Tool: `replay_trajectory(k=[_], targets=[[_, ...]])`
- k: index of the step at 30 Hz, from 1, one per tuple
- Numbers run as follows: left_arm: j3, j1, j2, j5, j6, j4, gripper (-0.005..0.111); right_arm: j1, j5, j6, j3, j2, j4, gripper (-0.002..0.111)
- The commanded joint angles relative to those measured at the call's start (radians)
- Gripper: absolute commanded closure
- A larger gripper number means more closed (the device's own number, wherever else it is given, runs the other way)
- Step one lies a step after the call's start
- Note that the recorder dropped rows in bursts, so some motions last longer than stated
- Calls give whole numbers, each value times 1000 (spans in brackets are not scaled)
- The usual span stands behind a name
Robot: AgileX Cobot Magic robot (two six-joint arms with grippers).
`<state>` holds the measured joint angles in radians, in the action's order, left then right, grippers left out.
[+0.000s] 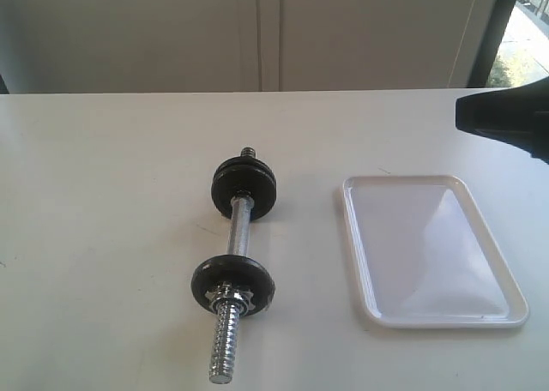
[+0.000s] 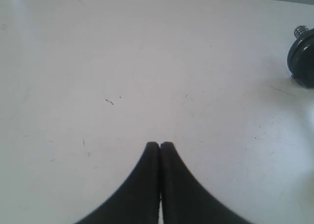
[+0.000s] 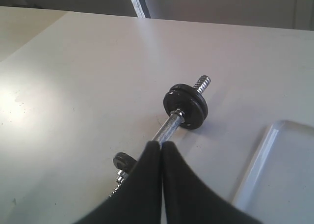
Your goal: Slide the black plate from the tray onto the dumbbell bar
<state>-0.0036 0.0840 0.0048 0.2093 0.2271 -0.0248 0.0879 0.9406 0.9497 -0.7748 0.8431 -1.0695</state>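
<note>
The dumbbell bar (image 1: 238,237) lies on the table at mid-left, its long threaded end toward the front. It carries one black disc (image 1: 232,282) near the front behind a chrome nut. At its far end sits a thicker black stack (image 1: 244,188) that looks like two discs. Which of these is the black plate I cannot tell. The white tray (image 1: 352,237) to the right holds nothing. My right gripper (image 3: 161,144) is shut and empty, held above the table at the far right (image 1: 463,114). My left gripper (image 2: 160,145) is shut and empty over bare table.
In the left wrist view, the bar's far disc (image 2: 303,57) shows at the frame's edge. The right wrist view takes in the bar (image 3: 167,128) and a corner of the tray (image 3: 255,175). A pale wall stands behind the white table.
</note>
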Motion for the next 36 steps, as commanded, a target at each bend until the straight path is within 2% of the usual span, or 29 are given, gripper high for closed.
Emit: replay_trajectory(k=[1,5,7,13,18,29,32,36], targets=[[4,-1,-5,8,-99,-4,107,-3,-4,-4,8,-4,-5,108],[4,-1,-5,1,-346,-4,107,-3,-4,-4,8,-4,-5,108],[4,-1,-5,0,-374,-4,107,-3,-4,-4,8,-4,-5,108],[4,-1,-5,-5,-372,-4,107,-3,-4,-4,8,-4,-5,108],[4,-1,-5,-5,-302,-4,107,-3,-4,-4,8,-4,-5,108],[4,-1,-5,-5,-300,-6,107,-3,-4,-4,8,-4,-5,108],[4,-1,-5,-5,-204,-8,107,-3,-4,-4,8,-4,-5,108],[4,-1,-5,-5,-190,-8,107,-3,-4,-4,8,-4,-5,108]])
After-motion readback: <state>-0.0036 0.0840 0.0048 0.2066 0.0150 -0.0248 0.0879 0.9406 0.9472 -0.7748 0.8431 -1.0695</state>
